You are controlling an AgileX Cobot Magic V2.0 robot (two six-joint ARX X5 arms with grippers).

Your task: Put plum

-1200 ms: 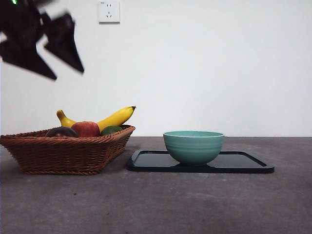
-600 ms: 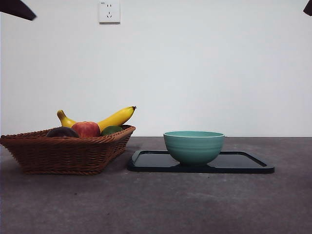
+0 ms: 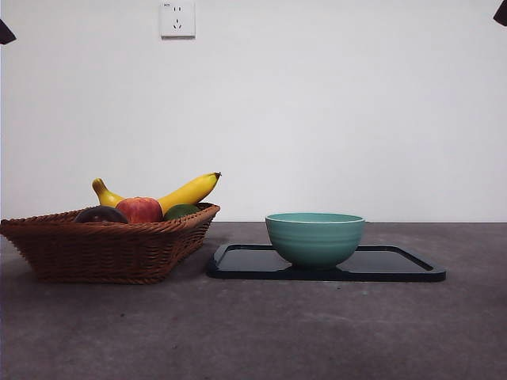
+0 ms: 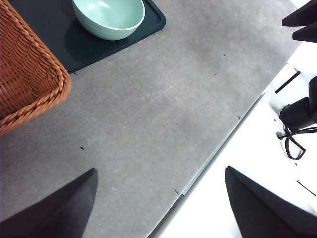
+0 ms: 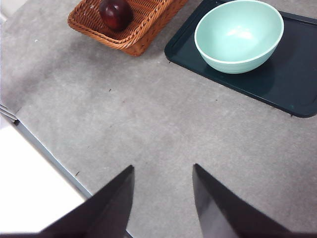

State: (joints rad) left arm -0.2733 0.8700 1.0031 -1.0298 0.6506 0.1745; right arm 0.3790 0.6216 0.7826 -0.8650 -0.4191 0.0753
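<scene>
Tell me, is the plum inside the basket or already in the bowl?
Inside the basket. The right wrist view shows the plum lying in the wicker basket, while the green bowl on the tray is empty.

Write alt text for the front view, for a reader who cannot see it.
A woven basket at left holds the dark plum, a red apple, a banana and a green fruit. Beside it, a teal bowl stands on a black tray on the grey table. No gripper is near them.
</scene>
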